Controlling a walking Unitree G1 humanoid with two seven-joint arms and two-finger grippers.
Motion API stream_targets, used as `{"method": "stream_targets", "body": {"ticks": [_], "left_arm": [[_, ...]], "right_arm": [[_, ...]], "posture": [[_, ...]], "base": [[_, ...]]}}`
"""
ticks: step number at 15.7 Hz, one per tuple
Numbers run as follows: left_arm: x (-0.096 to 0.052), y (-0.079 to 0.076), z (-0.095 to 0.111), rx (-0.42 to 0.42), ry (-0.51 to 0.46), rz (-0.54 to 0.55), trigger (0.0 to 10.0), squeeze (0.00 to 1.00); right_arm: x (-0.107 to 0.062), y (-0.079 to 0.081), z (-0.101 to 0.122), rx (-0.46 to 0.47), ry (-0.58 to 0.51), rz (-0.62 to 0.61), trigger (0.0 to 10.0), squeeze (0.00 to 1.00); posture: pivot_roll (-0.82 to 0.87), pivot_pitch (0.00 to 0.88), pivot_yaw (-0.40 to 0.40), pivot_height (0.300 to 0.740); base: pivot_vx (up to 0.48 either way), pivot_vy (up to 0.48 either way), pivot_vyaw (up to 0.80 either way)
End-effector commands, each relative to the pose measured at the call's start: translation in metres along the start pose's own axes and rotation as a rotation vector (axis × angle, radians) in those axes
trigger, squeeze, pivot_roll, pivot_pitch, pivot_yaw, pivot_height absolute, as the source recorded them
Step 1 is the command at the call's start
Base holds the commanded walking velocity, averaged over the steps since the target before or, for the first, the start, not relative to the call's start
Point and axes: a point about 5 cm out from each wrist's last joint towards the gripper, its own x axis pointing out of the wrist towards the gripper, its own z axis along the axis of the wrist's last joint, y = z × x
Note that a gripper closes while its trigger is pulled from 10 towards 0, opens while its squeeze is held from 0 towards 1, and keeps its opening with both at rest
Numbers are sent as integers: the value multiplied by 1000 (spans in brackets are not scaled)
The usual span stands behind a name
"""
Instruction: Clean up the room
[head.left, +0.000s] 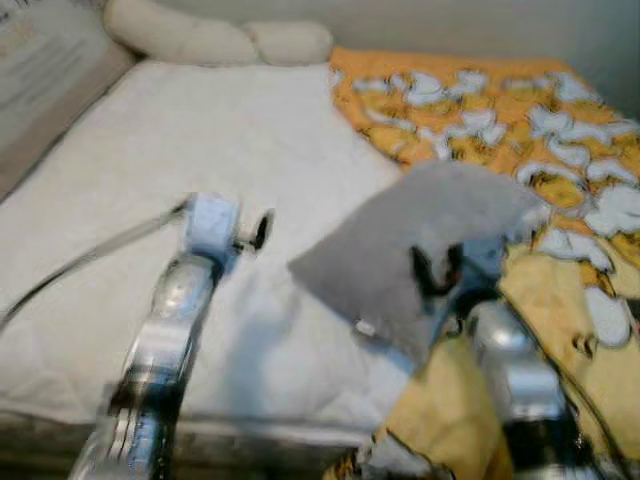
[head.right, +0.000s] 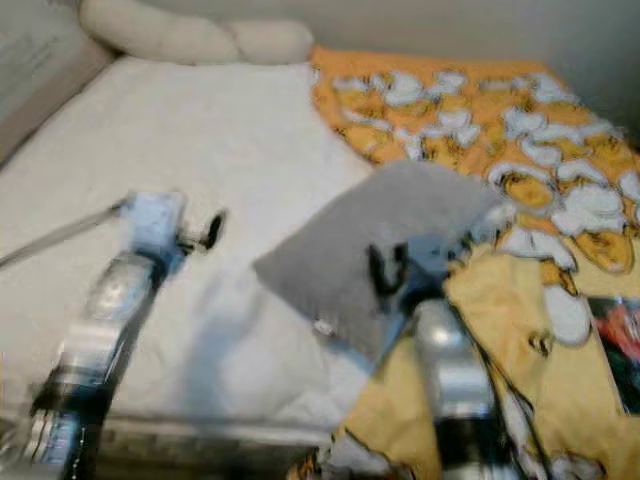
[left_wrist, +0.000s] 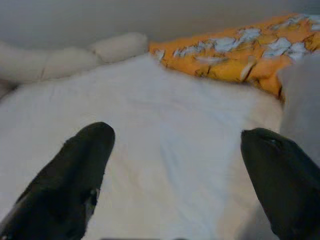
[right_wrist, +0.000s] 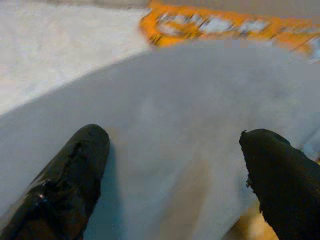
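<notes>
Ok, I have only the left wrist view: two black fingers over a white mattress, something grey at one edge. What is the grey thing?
Observer: A grey pillow, lying partly on the white mattress, partly on the orange blanket.
Operator: Where is the right gripper?
Observer: The right gripper is at the pillow's near side, fingers apart; its wrist view shows grey fabric between them.
Operator: Does it grip the pillow?
Observer: It is not clamped; whether the fingers touch it, I cannot tell.
</notes>
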Motion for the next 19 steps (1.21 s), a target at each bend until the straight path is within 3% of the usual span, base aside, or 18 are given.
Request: {"method": "stream_targets", "body": {"ticks": [1, 2, 3, 5, 8, 12, 14, 16, 19], "left_arm": [[8, -9, -4, 34, 22, -58, 10000, 412], [23, -16, -2, 61, 43, -94, 10000, 412], [23, -16, -2, 61, 43, -94, 10000, 412], [39, -39, -1, 54, 81, -138, 10000, 412], [43, -65, -16, 33, 165, -136, 10000, 412], [36, -84, -41, -21, 299, -121, 10000, 412], [32, -104, -45, -70, 331, -216, 10000, 412], [26, -129, -48, -173, 356, -401, 10000, 416], [23, -143, -44, -295, 346, -535, 10000, 408]], "right_arm": [[0, -11, -2, 1, 22, -44, 10000, 0], [1, -17, -2, -25, 40, -64, 10000, 0], [1, -17, -2, -25, 40, -64, 10000, 0], [1, -27, -5, -58, 75, -84, 10000, 0], [0, -38, -12, -56, 121, -125, 10000, 0], [1, -41, -28, -68, 225, -155, 10000, 0], [8, -24, -43, -64, 309, -64, 10000, 0], [16, 6, -45, -33, 308, 78, 10000, 0], [20, 17, -41, -20, 282, 136, 10000, 0]], "posture": [[38, 5, 5, 740], [17, 5, 12, 740], [17, 5, 12, 740], [-23, 6, 29, 740], [-45, 9, 36, 740], [-54, 13, 40, 740], [-48, 13, 38, 740], [-34, 6, 30, 740], [-20, 0, 24, 740]], "base": [[0, 0, 0], [0, 0, 0], [0, 0, 0], [0, 0, 0], [0, 0, 0], [0, 0, 0], [0, 0, 0], [0, 0, 0], [0, 0, 0]]}}
